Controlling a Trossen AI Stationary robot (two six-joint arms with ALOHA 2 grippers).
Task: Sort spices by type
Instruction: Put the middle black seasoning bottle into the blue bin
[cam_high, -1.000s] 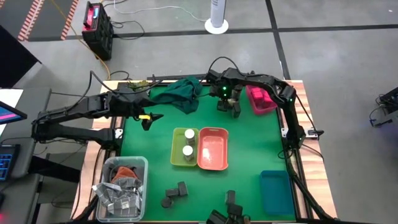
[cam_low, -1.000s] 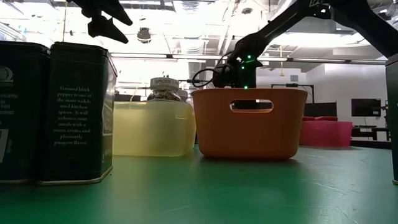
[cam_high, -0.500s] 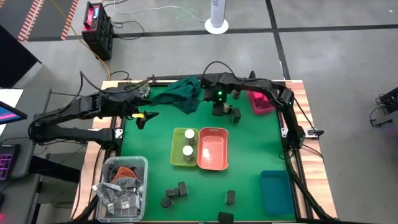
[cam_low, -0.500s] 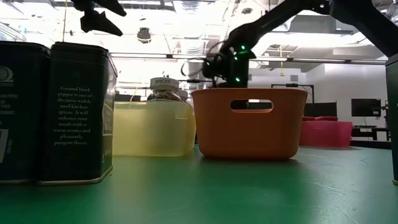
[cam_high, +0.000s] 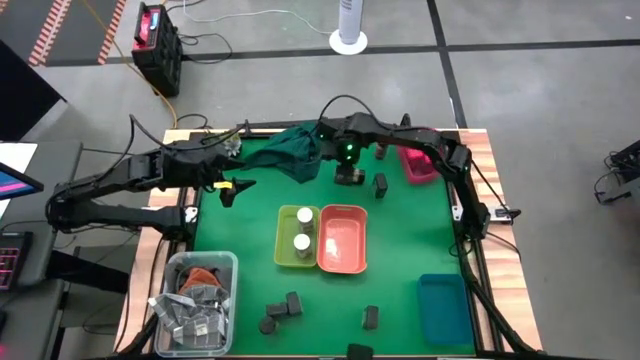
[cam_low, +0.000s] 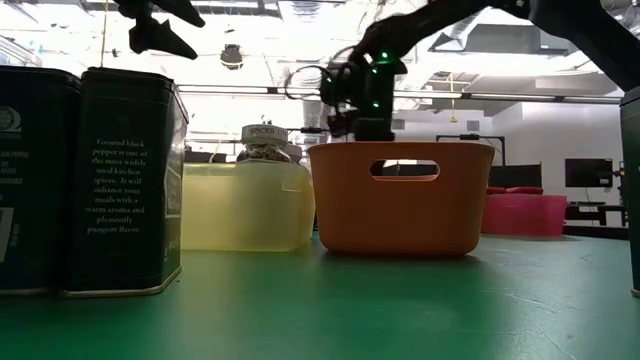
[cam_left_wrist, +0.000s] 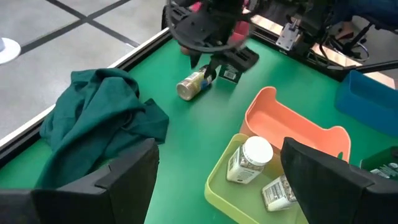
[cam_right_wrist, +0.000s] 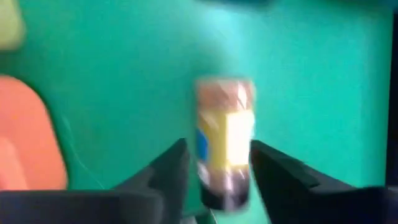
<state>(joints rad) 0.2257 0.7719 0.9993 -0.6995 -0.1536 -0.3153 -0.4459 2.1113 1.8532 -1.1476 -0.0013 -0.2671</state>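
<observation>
- High view: the right gripper (cam_high: 347, 176) hangs over the far middle of the green table (cam_high: 400, 240), beside the dark green cloth (cam_high: 295, 150); how wide its fingers stand cannot be made out here. A dark blocky pack (cam_high: 380, 183) stands just beside it. The left gripper (cam_high: 226, 190) waits over the table's left edge. Two white-topped jars (cam_high: 302, 228) sit in the yellow-green bin (cam_high: 283, 245), which touches the orange bin (cam_high: 342, 238). Three dark packs (cam_high: 283, 308) stand near the front edge.
- Low view: the right gripper (cam_low: 356, 110) is raised behind the orange bin (cam_low: 400, 197); a white-topped jar (cam_low: 266, 140) shows above the yellow-green bin (cam_low: 245, 205). Two dark green pepper tins (cam_low: 125, 180) stand close to the camera.
- Left wrist view: the left gripper's fingers (cam_left_wrist: 121, 174) stand wide apart, holding nothing. Farther off, a spice jar (cam_left_wrist: 191, 85) lies on its side under the right gripper (cam_left_wrist: 210, 62).
- Right wrist view: the right gripper's fingers (cam_right_wrist: 168, 171) are part open, flanking the spice jar (cam_right_wrist: 225, 140) without clearly touching it.
</observation>
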